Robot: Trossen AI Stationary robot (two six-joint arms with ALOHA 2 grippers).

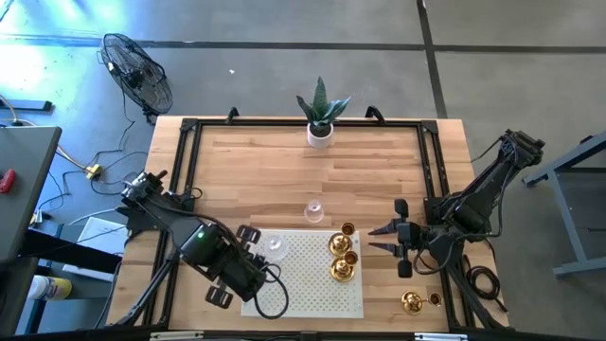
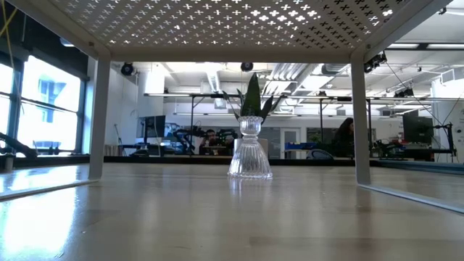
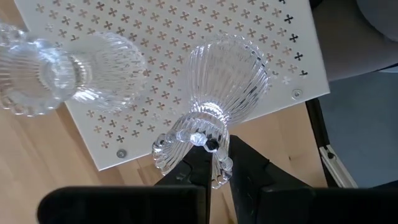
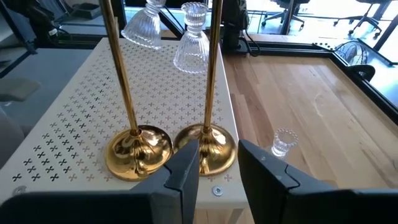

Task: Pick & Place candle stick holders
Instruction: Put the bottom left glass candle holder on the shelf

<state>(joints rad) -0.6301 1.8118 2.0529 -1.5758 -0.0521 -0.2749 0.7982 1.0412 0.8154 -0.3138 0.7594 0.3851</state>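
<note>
Glass holder (image 3: 214, 106) pinched in left hand (image 3: 214, 163); right hand (image 4: 217, 163) spread, facing brass holders (image 4: 205, 146)

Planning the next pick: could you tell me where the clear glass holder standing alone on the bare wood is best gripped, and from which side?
Probably the narrow neck between small cup and flared ribbed skirt, from straight above, fingers either side: the lone glass holder stands upright on open wood. The right gripper is open; the left gripper is shut on a second glass holder.

Potted plant (image 1: 321, 112) at table's far edge, floor fan (image 1: 138, 74) beyond, white perforated stand (image 1: 312, 275)
</note>
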